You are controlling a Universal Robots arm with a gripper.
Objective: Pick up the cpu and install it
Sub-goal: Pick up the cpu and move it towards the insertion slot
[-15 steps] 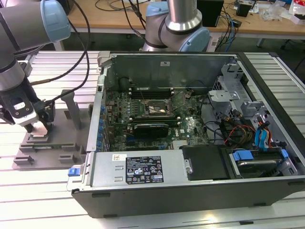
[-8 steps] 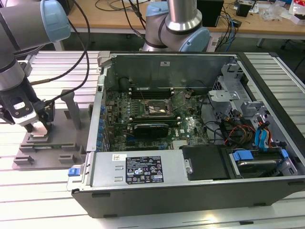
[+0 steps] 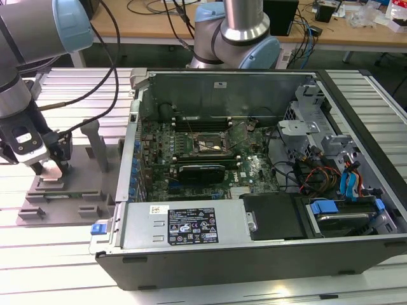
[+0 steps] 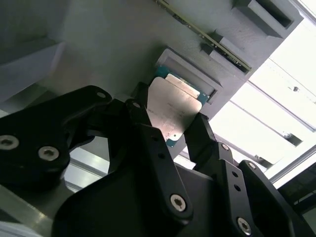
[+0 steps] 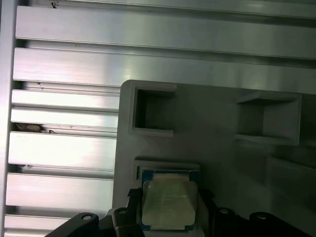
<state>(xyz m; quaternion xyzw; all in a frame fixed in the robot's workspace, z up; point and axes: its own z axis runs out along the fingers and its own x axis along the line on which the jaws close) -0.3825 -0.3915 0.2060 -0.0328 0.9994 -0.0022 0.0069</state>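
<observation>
On the ribbed metal desk (image 3: 57,270), beside an open computer case (image 3: 267,257), the pincer (image 3: 52,169) is part open around the cpu (image 5: 169,205) at its recess in a grey holder tray (image 5: 222,133).

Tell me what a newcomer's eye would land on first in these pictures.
The big open computer case lies across the middle of the exterior view, its motherboard exposed. At the exterior view's left, the gripper is down on a grey holder beside the case. In both wrist views the shiny cpu sits in a recess of that holder, right at the gripper's tip.
</observation>
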